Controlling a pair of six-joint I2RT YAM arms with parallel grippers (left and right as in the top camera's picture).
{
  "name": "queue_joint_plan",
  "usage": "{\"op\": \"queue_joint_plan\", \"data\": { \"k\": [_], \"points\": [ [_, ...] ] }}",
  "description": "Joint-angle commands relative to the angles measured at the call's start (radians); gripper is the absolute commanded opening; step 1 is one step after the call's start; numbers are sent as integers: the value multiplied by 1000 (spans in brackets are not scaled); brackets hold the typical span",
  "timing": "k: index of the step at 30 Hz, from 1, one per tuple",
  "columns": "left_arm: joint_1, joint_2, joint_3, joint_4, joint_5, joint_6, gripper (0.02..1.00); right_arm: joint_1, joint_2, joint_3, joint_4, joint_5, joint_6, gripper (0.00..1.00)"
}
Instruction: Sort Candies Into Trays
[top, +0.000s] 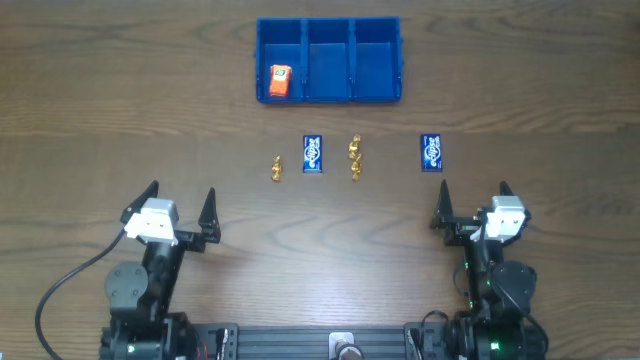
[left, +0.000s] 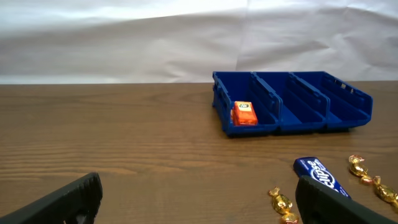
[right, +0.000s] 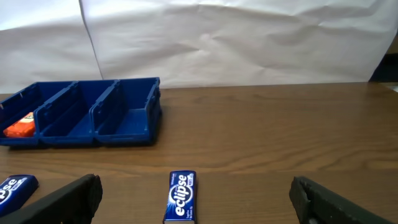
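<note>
Lit softly and evenly from above. Casting a thin shadow under the blue tray (left: 292, 102) ahead of the left gripper (left: 199, 182). Showing mild sheen on the wooden table (right: 280, 146) beyond the right gripper (right: 196, 182).

My overhead camera looking straight down on the bench (top: 100, 120), arm bases at its bottom edge, both wrist cameras low over the wood, facing a white sheet (right: 249, 43), all three views sharing the blue tray (top: 329, 60).

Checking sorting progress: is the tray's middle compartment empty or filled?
Empty. The middle compartment of the blue tray shows bare floor; the orange candy lies in an end compartment.
</note>
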Motion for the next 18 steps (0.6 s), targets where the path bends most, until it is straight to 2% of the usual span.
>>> {"op": "queue_joint_plan", "data": {
  "k": [1, 7, 11, 18],
  "points": [
    [5, -6, -19, -34, 24, -10, 998, -1, -5, -4, 5, 11, 6, 1000],
    [5, -6, -19, -29, 24, -10, 998, -1, -5, 13, 24, 11, 6, 1000],
    [5, -6, -19, -30, 24, -10, 998, -1, -5, 148, -5, 12, 6, 1000],
    [5, -6, -19, -32, 24, -10, 998, -1, 170, 655, -364, 12, -78, 998]
  ]
}}
